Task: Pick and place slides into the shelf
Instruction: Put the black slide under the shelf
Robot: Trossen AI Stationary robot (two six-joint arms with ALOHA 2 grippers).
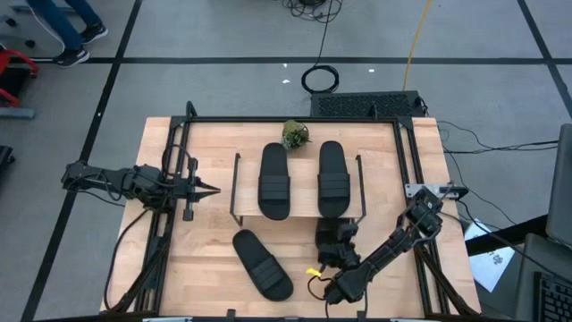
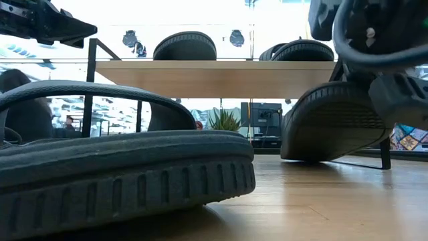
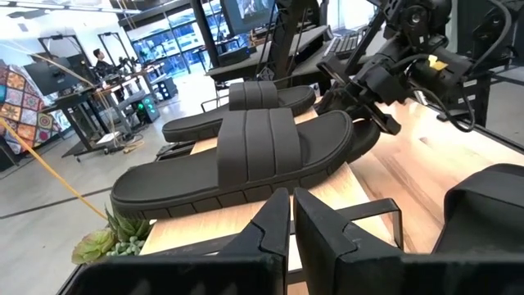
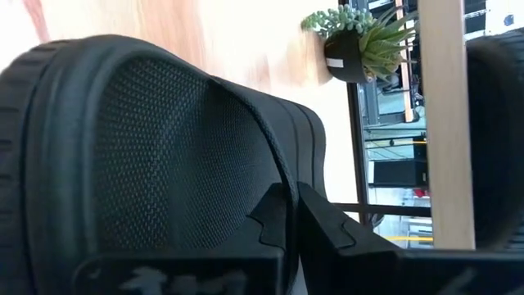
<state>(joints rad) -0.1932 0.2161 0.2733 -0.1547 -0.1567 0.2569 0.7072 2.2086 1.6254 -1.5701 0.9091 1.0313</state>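
Two black slides (image 1: 274, 181) (image 1: 333, 172) lie flat, side by side, on the top board of the shelf (image 1: 299, 212). A third slide (image 1: 262, 263) lies sole-down on the table in front of the shelf. The fourth slide (image 1: 331, 234) is at the shelf's near right corner, in my right gripper (image 1: 335, 255), which is shut on it. In the low view this slide (image 2: 334, 120) is tilted, with its ribbed sole facing the near edge. My left gripper (image 1: 210, 189) hovers left of the shelf, shut and holding nothing. My right gripper (image 4: 291, 209) pinches the edge of the fourth slide's strap (image 4: 274, 156) between its two fingers, one inside the strap's arch over the textured footbed (image 4: 164, 139) and one outside. The slide (image 2: 334, 120) sits tilted, near end raised. I cannot tell whether its far end touches the table.
A small potted plant (image 1: 295, 134) stands behind the shelf's far edge. The black frame rails (image 1: 407, 161) run along the table's left and right sides. Bare wood (image 1: 206, 259) shows left of the third slide. A person's legs (image 1: 71, 31) are on the floor beyond the table's far left.
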